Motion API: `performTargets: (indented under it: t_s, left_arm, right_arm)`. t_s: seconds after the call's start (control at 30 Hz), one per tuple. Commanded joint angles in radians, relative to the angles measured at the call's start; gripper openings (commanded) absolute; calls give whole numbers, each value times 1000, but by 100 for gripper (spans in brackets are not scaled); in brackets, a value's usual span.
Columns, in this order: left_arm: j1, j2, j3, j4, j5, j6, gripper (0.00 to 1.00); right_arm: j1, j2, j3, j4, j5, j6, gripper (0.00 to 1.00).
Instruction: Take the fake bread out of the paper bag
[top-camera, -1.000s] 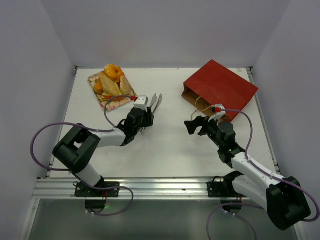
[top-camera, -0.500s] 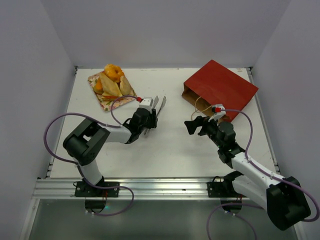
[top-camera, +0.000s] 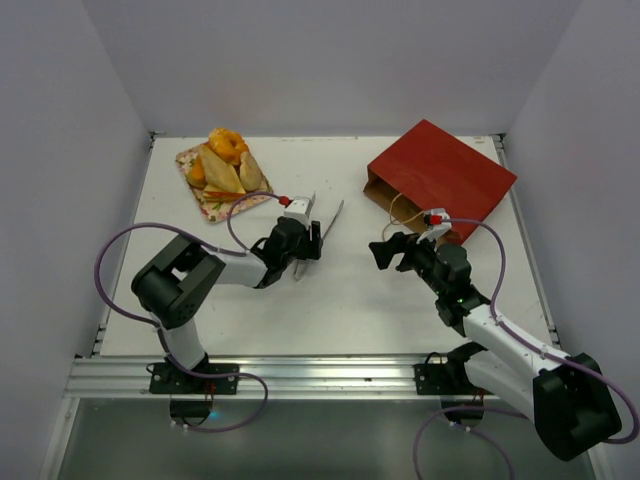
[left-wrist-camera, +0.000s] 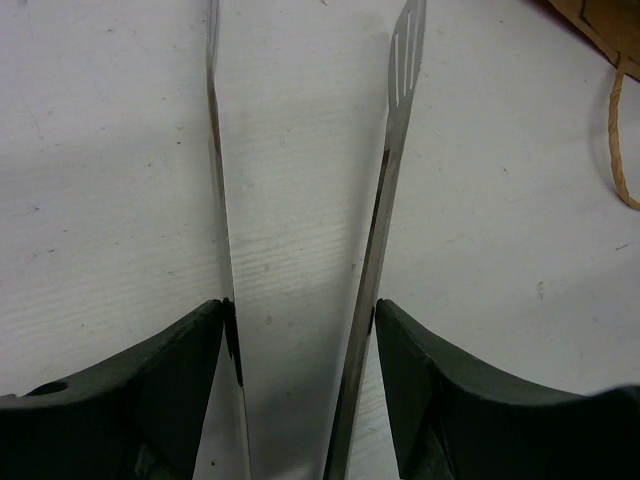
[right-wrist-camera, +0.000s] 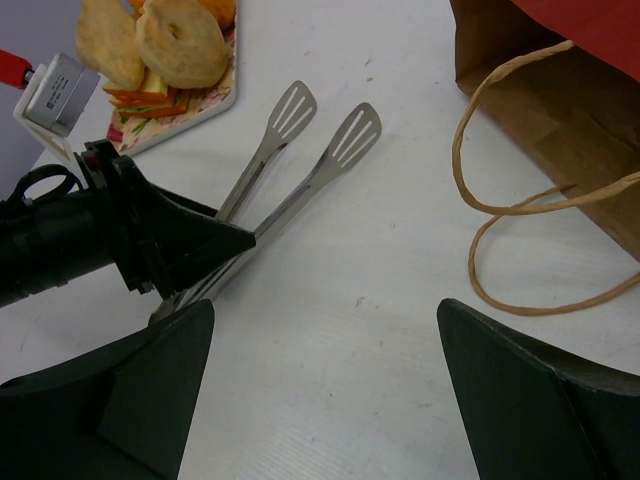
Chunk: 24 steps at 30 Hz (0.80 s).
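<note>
The fake bread (top-camera: 222, 160) is piled on a floral tray (top-camera: 232, 203) at the back left; the doughnut and rolls (right-wrist-camera: 180, 40) also show in the right wrist view. The dark-red paper bag (top-camera: 445, 180) lies flat at the back right, its brown mouth (right-wrist-camera: 560, 110) and cord handles (right-wrist-camera: 500, 200) towards my right gripper. My left gripper (top-camera: 300, 245) is part open on metal tongs (top-camera: 322, 220); both fingers press the tong arms (left-wrist-camera: 398, 120), whose slotted tips stand apart and empty. My right gripper (top-camera: 390, 250) hangs open and empty just short of the handles.
White walls close in the white table on three sides. The arms' bases and a metal rail run along the near edge. A strip of bare table lies between the tong tips and the bag's mouth.
My left gripper has shifted right, away from the tray, and its fingers have widened, so the tong arms have spread apart. The right arm has not moved.
</note>
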Motion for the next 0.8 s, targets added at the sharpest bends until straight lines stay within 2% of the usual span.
performTargets:
  t_s: [0.0, 0.27, 0.4, 0.43, 0.47, 0.53, 0.57, 0.77]
  left_arm:
    - [-6, -44, 18, 24, -7, 0, 66]
    - [-6, -56, 18, 12, 16, -3, 68]
    - [-7, -133, -37, 29, 23, -14, 70]
    - [-7, -173, -46, 21, 26, -14, 72]
    - [-7, -194, -57, 5, 32, -6, 81]
    - [-7, -266, -75, -35, 39, -1, 88]
    - [-7, -295, -106, -46, 36, 0, 98]
    - [-6, -597, -242, -163, -64, -9, 100]
  right_arm:
    - [4, -14, 9, 17, 32, -17, 99]
    - [4, -22, 6, 17, 37, -19, 99]
    - [4, -39, -2, 13, 35, -23, 99]
    - [4, -48, -3, 17, 30, -26, 99]
    - [4, -50, -8, 23, 6, -28, 99]
    - [4, -54, -5, 28, -8, -31, 99]
    - [4, -56, 1, 22, 12, -28, 99]
    - [4, -65, 24, -59, 86, -22, 99]
